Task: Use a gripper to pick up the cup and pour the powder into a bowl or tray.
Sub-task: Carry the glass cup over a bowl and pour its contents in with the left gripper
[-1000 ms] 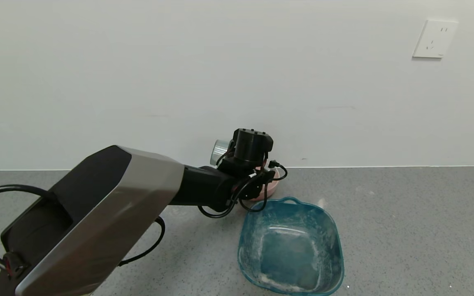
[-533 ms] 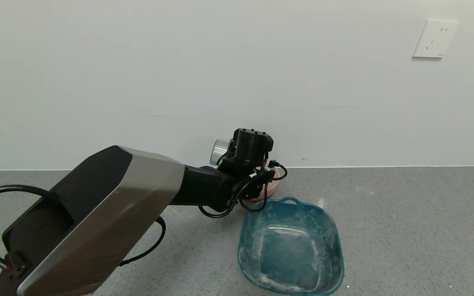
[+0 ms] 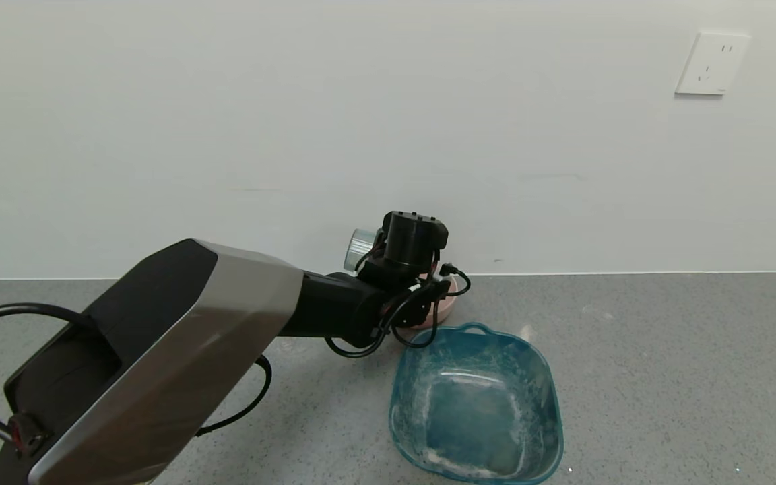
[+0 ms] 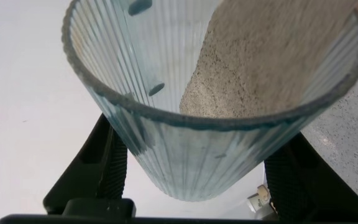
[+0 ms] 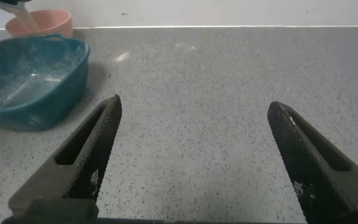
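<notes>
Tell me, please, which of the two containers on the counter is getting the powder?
The small pink bowl by the wall; powder streams into it, not into the larger teal tub.

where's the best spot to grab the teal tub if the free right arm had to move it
Probably the small loop handle on the teal tub, at its wall-side rim, reached from above. The sloped, powder-dusted walls would likely slip between the fingers. The right gripper hangs open over bare counter, while the left gripper holds the tipped cup.

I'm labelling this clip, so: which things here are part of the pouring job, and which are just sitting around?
In the job:
left gripper, shut on the cup
powder sliding out
pink bowl

Just there:
teal tub
right gripper, open, idle
wall socket
</notes>
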